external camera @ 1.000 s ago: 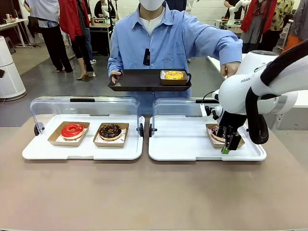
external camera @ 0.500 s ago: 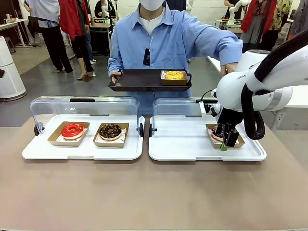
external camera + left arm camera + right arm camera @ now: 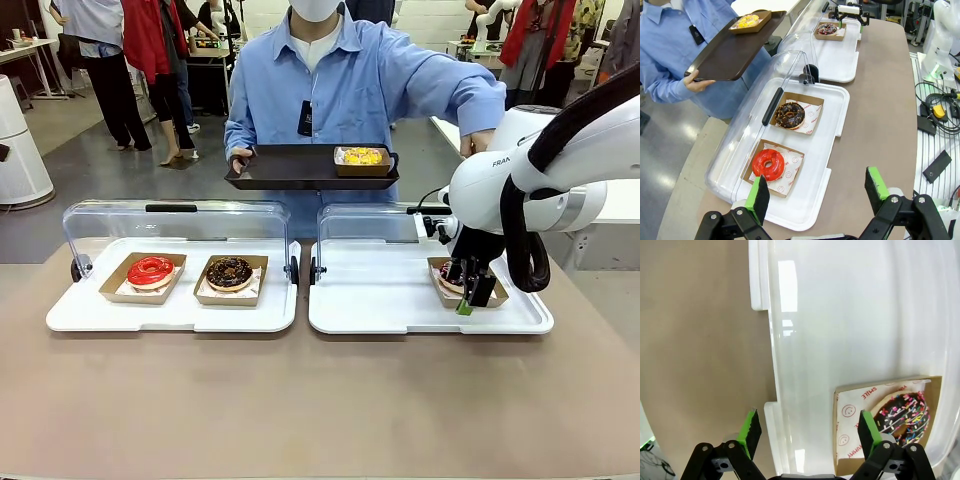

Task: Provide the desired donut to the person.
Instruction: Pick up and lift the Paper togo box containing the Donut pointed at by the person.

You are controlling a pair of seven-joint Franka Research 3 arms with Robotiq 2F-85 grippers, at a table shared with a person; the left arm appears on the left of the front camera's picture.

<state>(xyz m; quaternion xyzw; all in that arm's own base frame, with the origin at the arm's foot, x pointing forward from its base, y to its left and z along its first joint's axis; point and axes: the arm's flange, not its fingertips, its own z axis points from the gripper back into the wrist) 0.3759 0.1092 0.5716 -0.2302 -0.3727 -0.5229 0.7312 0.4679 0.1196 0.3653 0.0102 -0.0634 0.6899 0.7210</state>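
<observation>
The person (image 3: 340, 80) stands at the far side holding a dark tray (image 3: 290, 168) that carries a yellow-topped donut (image 3: 362, 156) in a cardboard box. My right gripper (image 3: 468, 290) hangs open just over a chocolate sprinkle donut (image 3: 902, 412) in its box on the right white tray (image 3: 380, 300). In the right wrist view, the right gripper (image 3: 808, 427) has one finger at the box's near edge and the other over bare table. My left gripper (image 3: 816, 189) is open, high above a red-glazed donut (image 3: 769, 164) and a chocolate donut (image 3: 789, 114).
The left white tray (image 3: 170, 310) holds the red donut (image 3: 150, 270) and the chocolate donut (image 3: 229, 272). Clear lids (image 3: 180, 222) stand raised behind both trays. Bare brown table (image 3: 320, 400) lies in front. Cables and small devices (image 3: 940, 115) lie beside the table.
My right gripper has shifted slightly left and away from me over the sprinkle donut's box, still open. The person and the held tray have hardly moved.
</observation>
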